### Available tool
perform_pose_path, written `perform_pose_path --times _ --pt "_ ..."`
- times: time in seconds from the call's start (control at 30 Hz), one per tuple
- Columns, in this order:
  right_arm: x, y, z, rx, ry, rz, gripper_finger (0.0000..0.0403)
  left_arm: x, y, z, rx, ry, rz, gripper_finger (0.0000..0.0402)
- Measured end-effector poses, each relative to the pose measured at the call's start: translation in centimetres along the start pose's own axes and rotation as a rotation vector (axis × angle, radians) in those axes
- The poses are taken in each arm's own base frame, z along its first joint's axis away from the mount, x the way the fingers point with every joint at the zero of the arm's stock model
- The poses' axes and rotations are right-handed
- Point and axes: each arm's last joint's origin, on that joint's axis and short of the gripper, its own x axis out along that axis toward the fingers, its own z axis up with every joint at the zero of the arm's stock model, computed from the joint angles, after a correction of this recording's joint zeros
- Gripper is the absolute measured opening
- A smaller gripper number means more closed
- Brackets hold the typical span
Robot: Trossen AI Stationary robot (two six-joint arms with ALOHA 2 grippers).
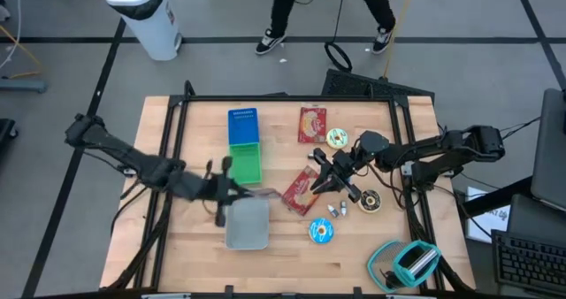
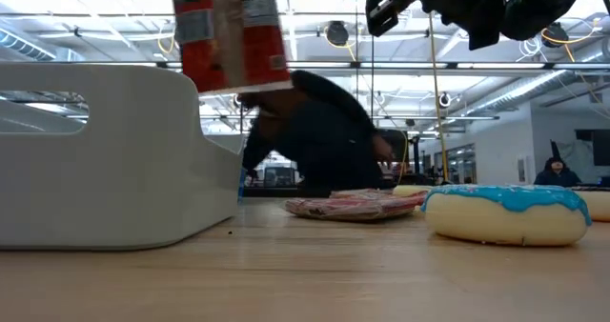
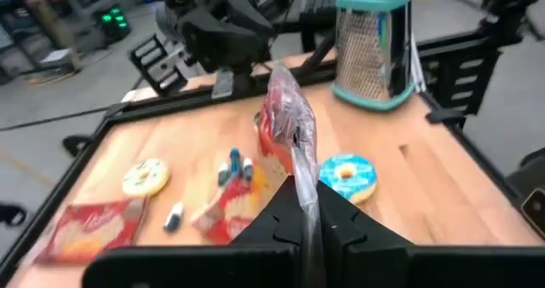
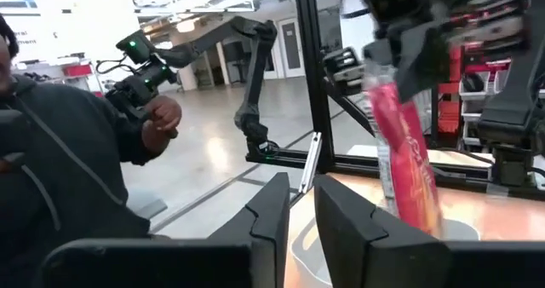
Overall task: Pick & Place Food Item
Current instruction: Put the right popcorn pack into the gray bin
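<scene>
Above the grey tray (image 1: pixel 247 225) near the desk's (image 1: pixel 177 246) front edge, the left end effector (image 3: pixel 305 204) pinches shut on the upper end of a red snack packet (image 3: pixel 288 128), which hangs nearly upright, long axis vertical, below the fingers. Its label print is unreadable. The right end effector (image 1: pixel 325 177), fingers slightly parted in its wrist view, hovers mid-desk holding nothing.

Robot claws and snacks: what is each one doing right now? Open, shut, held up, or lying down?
left claw: shut on the red packet, over the white bin.
red packet: hanging in the air, pinched at one end.
right claw: open, holding nothing.
white bin: sitting on the table, looks empty.
blue donut: lying flat on the table.
second packet: lying flat on the table.
</scene>
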Motion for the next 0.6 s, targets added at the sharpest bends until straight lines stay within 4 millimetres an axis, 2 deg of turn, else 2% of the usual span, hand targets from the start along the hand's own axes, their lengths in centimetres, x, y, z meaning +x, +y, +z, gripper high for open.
perform_pose_path --times 0.1,0.3,0.6 --pt "0.0 0.0 0.0 -0.01 0.001 0.0 0.006 -0.4 -2.1 -0.8 0.013 0.046 0.039 0.0004" --pt "0.0 0.0 0.0 -0.015 -0.005 -0.002 0.0063 1.0 -5.3 -3.1 0.064 0.14 0.078 0.0003" --pt "0.0 0.0 0.0 -0.014 -0.003 0.0 0.0064 3.0 -7.2 -5.5 0.003 0.227 0.122 0.0003"
